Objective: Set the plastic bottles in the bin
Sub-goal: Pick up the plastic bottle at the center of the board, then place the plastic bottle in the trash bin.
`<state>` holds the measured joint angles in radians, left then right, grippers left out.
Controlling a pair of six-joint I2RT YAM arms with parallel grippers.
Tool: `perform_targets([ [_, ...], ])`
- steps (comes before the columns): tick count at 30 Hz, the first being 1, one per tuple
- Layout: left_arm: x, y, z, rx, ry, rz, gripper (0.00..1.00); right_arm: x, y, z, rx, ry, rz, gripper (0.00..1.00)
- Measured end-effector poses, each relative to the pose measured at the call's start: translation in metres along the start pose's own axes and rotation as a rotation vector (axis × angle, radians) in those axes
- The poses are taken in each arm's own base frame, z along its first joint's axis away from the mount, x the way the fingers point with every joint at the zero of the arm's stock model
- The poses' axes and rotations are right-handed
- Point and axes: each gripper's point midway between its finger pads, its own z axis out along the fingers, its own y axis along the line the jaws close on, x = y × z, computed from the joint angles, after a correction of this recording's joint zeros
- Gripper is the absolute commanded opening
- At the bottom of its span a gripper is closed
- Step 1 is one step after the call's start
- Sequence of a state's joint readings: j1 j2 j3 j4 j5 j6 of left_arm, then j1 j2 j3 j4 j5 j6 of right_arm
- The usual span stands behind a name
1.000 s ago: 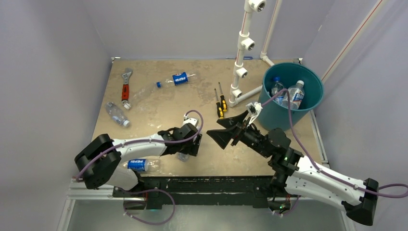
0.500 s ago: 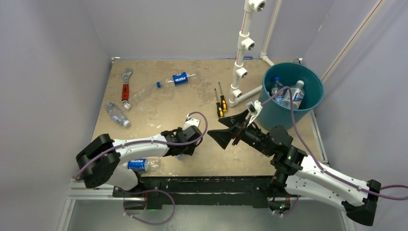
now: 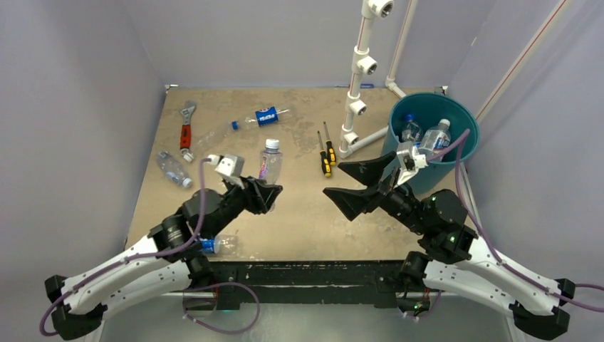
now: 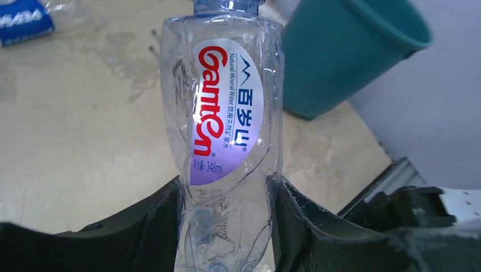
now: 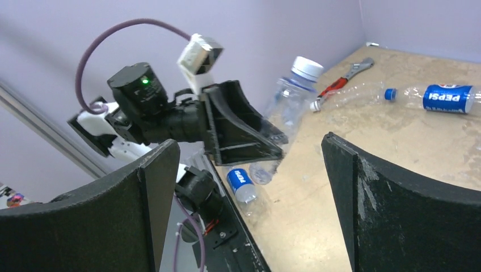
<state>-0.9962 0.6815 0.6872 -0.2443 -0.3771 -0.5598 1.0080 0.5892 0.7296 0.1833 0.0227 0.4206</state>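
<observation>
The left gripper (image 4: 227, 238) is clenched on the lower body of a Ganten water bottle (image 4: 227, 107). Its black fingers (image 4: 153, 226) press in from either side, and the clear plastic is dented between them. The bottle stands upright in the grip, white cap on top, held off the desk (image 3: 299, 221) above its middle, a little toward the left edge.

Facing it across the middle of the desk, and apart from it, the right gripper (image 3: 354, 187) is released. Its fingers (image 5: 142, 192) are spread wide with nothing between them.

Behind the right gripper, the teal bin (image 3: 449, 110) sits at the far right corner of the desk. It holds two clear bottles, a blue-capped one (image 3: 409, 130) and a white-capped one (image 3: 434, 137).

Just left of the bin a white pipe frame (image 3: 358, 78) rises from the far edge. Two yellow-and-black screwdrivers (image 3: 326, 153) lie side by side near its foot.

Toward the far left corner lie a Pepsi bottle (image 3: 267, 116), a clear white-capped bottle (image 3: 217, 132) and a red-handled wrench (image 3: 186, 128). The clear bottle's cap is near the wrench handle.

Another clear bottle (image 3: 173, 169) lies by the left edge. A second Pepsi bottle (image 3: 214, 244) lies at the near edge, partly under the left arm.
</observation>
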Motion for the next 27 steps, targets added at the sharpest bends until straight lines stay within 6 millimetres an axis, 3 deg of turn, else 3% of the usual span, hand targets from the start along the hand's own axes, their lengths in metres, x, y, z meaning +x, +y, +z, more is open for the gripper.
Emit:
perform_targets([
  [6, -0.040, -0.039, -0.031, 0.278, -0.194, 0.020, 0.31, -0.001, 0.001, 0.003, -0.009, -0.008, -0.006, 0.95],
  [10, -0.051, -0.066, -0.040, 0.430, -0.242, 0.089, 0.31, 0.003, 0.000, 0.009, -0.007, -0.001, -0.007, 0.95],
  [20, -0.031, -0.114, -0.043, 0.708, -0.187, 0.238, 0.31, -0.008, -0.001, 0.013, -0.005, -0.052, -0.040, 0.94],
  [27, -0.043, -0.134, -0.060, 0.838, -0.260, 0.257, 0.28, -0.004, -0.005, 0.017, 0.011, -0.042, -0.062, 0.93],
])
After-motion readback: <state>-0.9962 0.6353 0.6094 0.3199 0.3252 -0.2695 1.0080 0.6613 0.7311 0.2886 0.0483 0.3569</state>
